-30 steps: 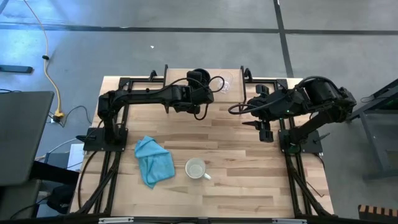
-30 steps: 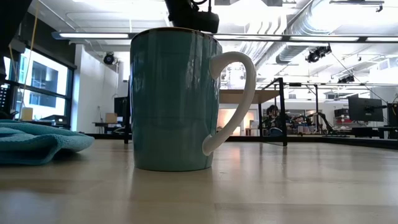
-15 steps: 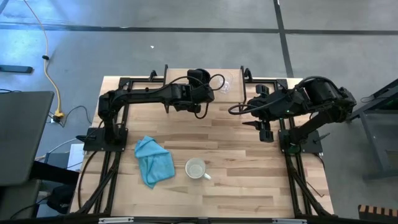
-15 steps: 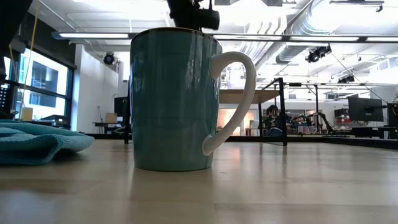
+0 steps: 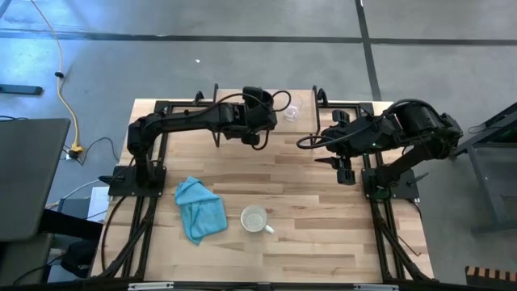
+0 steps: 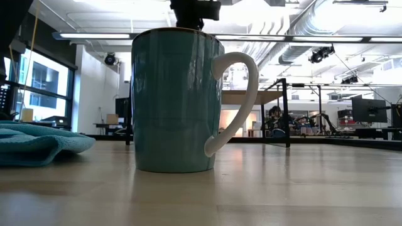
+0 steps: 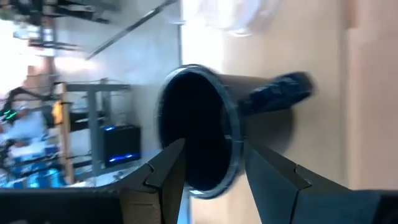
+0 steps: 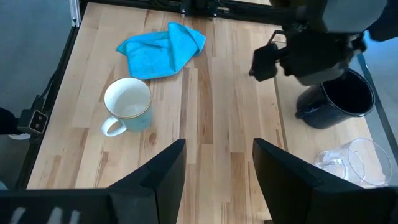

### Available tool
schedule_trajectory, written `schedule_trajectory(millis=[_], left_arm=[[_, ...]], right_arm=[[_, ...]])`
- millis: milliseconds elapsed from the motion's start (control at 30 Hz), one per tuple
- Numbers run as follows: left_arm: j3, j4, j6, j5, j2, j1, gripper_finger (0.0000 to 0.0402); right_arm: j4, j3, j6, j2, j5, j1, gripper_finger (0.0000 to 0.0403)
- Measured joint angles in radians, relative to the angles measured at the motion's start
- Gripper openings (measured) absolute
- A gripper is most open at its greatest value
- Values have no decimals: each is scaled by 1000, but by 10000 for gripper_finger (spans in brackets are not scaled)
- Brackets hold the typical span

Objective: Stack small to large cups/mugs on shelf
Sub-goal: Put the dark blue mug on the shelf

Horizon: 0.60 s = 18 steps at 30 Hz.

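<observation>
Overhead, a wooden table (image 5: 323, 242) with two dark arms. The left gripper (image 5: 260, 121) reaches along the far edge, its fingers (image 7: 165, 177) spread apart just in front of the black mug (image 8: 339, 99) – not touching it. The mug stands on a paler board, the shelf (image 8: 373, 134), at the table's far edge, its rim facing the left wrist camera. The glass cup (image 8: 348, 160) sits just beside it, nearer the far edge. The right gripper (image 5: 343, 170) waits by the table's right edge, fingers (image 8: 152, 177) parted, holding nothing. The white mug (image 5: 255, 219) stands alone near the front, handle to the right, with the teal cloth (image 5: 199, 208) beside it – open wood lies between these and the arms
</observation>
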Motion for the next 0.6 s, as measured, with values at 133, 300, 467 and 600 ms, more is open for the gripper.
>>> schedule_trajectory(millis=[133,300,467,600], left_arm=[[0,-11,-30,45,0,0,150],[0,-5,-34,85,0,7,150],[0,-15,-34,145,0,21,150],[0,-18,-33,146,0,34,150]], right_arm=[[0,0,0,0,0,0,179],[0,0,0,0,0,0,179],[0,0,4,0,0,0,179],[-4,0,10,0,0,0,179]])
